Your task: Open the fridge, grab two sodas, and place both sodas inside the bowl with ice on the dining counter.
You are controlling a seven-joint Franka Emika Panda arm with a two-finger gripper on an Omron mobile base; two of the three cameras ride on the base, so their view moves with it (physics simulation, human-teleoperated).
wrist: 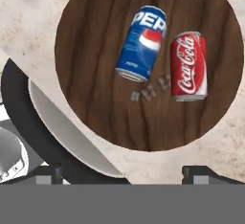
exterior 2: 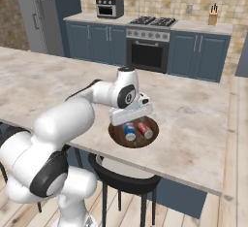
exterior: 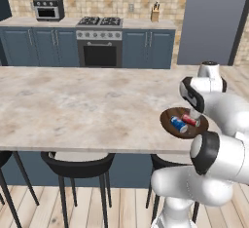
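Note:
The blue soda can [wrist: 142, 43] and the red soda can [wrist: 189, 66] lie on their sides, side by side, in the dark brown bowl [wrist: 91, 84], with a few small ice bits [wrist: 150, 90] between them. The bowl [exterior 2: 118, 135] rests on the dining counter [exterior 2: 193, 114] near its front edge. My gripper [exterior 2: 134, 122] hangs just above the cans, open, with nothing between its fingertips [wrist: 196, 172]. From the left base view the bowl [exterior: 168, 117], blue can [exterior: 178, 124] and red can [exterior: 190, 120] sit right under my hand. The grey fridge [exterior 2: 36, 17] stands at the back left.
Black stools [exterior: 78, 166] [exterior 2: 123, 176] stand under the counter's front edge, one directly below the bowl. The stone top [exterior: 82, 105] stretches wide to the left of the bowl. Behind it are the stove [exterior: 99, 39], a toaster oven [exterior: 47, 9] and a knife block [exterior: 155, 13].

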